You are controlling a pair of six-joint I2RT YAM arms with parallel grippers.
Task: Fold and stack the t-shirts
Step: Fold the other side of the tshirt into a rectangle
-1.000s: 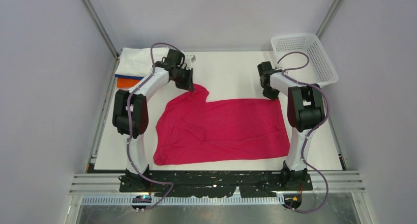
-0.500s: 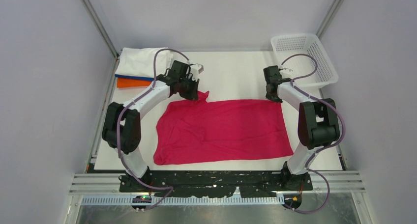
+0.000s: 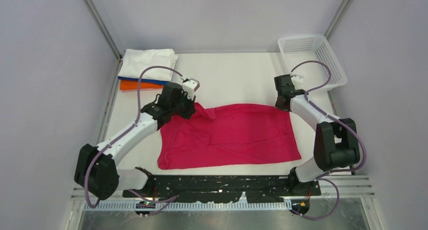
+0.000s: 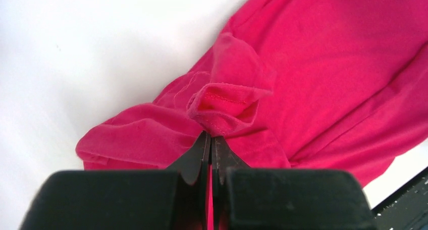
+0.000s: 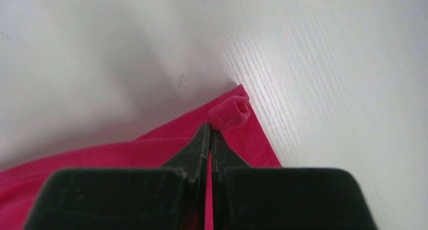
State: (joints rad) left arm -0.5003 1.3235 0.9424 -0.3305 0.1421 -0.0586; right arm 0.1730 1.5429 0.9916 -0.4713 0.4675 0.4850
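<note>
The left claw [image 4: 211,139] is clamped on the bunched far-left corner of the soft magenta-red cotton t-shirt [image 3: 227,136], and the right claw [image 5: 211,131] is pinched shut on its rolled far-right corner. The shirt's long axis runs from one claw straight across to the other, and its body lies spread on the white table [image 3: 237,73] on the near side of both claws, so you should judge the coming fold as a pull of the held edge toward the near hem. Neither arm is nearer: each holds its own corner.
</note>
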